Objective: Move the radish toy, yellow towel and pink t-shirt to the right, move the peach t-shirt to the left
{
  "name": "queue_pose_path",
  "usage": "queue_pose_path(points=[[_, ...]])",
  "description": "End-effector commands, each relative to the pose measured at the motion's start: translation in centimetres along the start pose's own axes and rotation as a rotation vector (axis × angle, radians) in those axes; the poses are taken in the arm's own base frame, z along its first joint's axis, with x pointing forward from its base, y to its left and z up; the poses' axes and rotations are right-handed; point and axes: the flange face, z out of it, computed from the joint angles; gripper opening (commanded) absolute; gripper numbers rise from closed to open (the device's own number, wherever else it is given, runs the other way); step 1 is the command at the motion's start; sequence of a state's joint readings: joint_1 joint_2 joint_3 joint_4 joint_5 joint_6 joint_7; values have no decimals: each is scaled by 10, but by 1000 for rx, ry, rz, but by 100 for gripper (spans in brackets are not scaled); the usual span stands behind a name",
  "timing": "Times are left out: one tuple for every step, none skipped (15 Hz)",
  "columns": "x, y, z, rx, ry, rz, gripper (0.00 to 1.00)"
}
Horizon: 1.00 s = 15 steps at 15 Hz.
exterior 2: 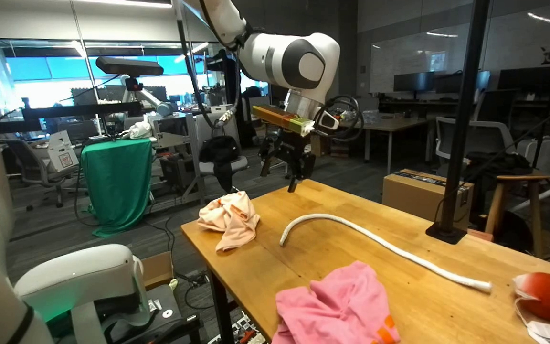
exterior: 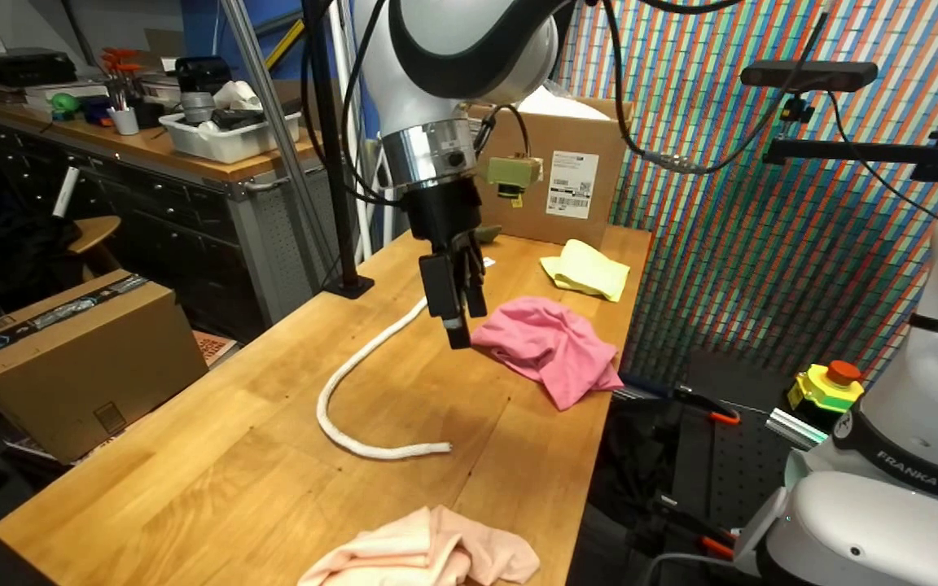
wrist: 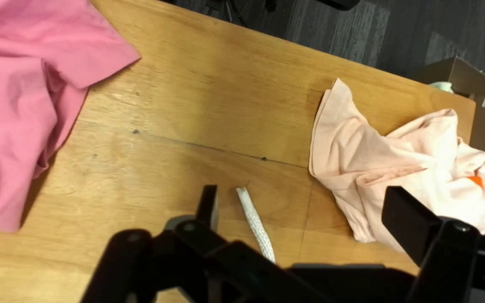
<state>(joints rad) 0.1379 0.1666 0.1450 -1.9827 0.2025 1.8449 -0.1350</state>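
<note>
The exterior views face opposite ways along the table (exterior: 420, 391) (the wrist view, down).

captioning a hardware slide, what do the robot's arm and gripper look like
The rounded white jointed arm has black trim, a shiny silver wrist collar and looping black cables; a black band at its base reads FRANKA EMIKA in pale letters. The angular black gripper has two blocky fingers.

I look down on a wooden table (exterior: 233, 456). Along one edge I see the crumpled pink t-shirt (exterior: 546, 346) between the peach t-shirt (exterior: 428, 553) and the yellow towel (exterior: 587, 268). I also have on it a curving white rope (wrist: 255, 221), the radish toy (exterior 2: 549, 296) near its end, a black post (exterior 2: 465, 114) and a cardboard box (exterior: 572, 185).
</note>
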Motion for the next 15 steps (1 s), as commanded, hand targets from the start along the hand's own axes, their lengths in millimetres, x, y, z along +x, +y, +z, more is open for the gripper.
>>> queue_pose_path(points=[[-41,19,-18,-21,154,20,100],[-52,28,-22,-11,194,41,100],[-58,33,-23,-13,219,53,100],[-69,42,-27,-8,248,74,100],[-75,47,-26,-11,271,90,100],[-85,54,-28,-11,294,98,100],[-92,59,-28,-23,314,108,100],[-99,64,-28,-31,331,113,100],[-105,68,-28,-39,348,117,100],[-84,65,-27,-30,286,120,100],[-90,68,-26,-33,300,125,100],[-95,69,-26,-35,306,128,100],[-97,69,-25,-36,309,128,100],[-99,69,-25,-37,312,128,100],[-99,69,-25,-37,313,128,100]])
